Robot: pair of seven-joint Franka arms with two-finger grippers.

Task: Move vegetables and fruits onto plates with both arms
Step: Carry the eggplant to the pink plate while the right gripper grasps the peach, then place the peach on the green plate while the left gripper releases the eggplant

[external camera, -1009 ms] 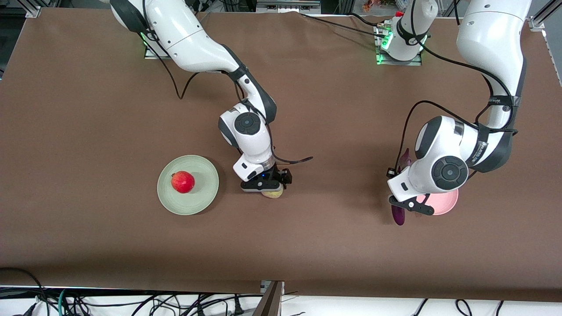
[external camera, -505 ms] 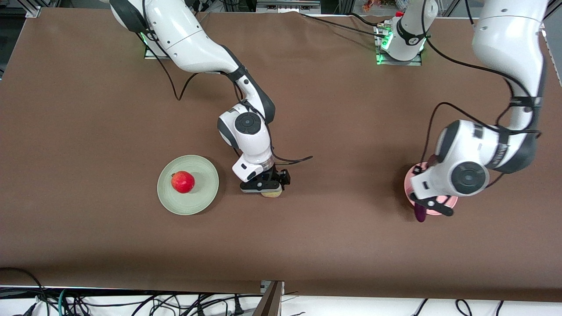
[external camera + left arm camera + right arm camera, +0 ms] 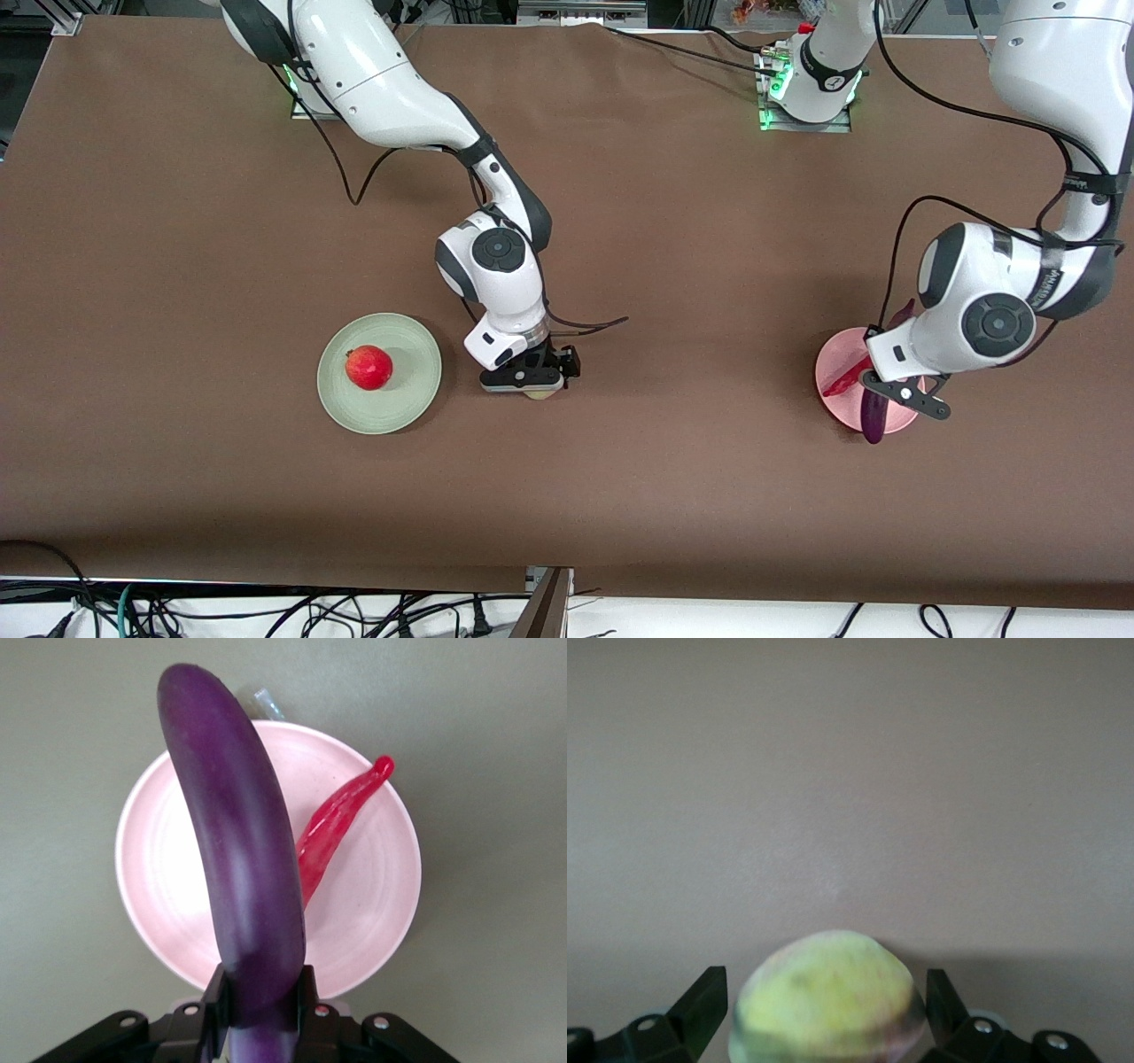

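My left gripper (image 3: 889, 397) is shut on the purple eggplant (image 3: 873, 424) and holds it above the pink plate (image 3: 833, 354). In the left wrist view the gripper (image 3: 259, 1010) clamps the eggplant (image 3: 239, 859) near its middle, and the eggplant spans the plate (image 3: 159, 868). The red chili pepper (image 3: 842, 381) lies on that plate, also in the left wrist view (image 3: 341, 815). My right gripper (image 3: 523, 381) is open, low over the yellowish peach (image 3: 539, 393). Its fingers stand on either side of the peach (image 3: 824, 992) with small gaps. The red pomegranate (image 3: 368, 367) sits on the pale green plate (image 3: 407, 354).
The brown table (image 3: 673, 496) is bare round both plates. Both arm bases stand along the table's edge farthest from the front camera. Cables hang beyond the edge nearest the front camera.
My left arm has carried the eggplant toward its own end of the table, from beside the pink plate to over it, uncovering the chili. My right gripper has shifted slightly round the peach.
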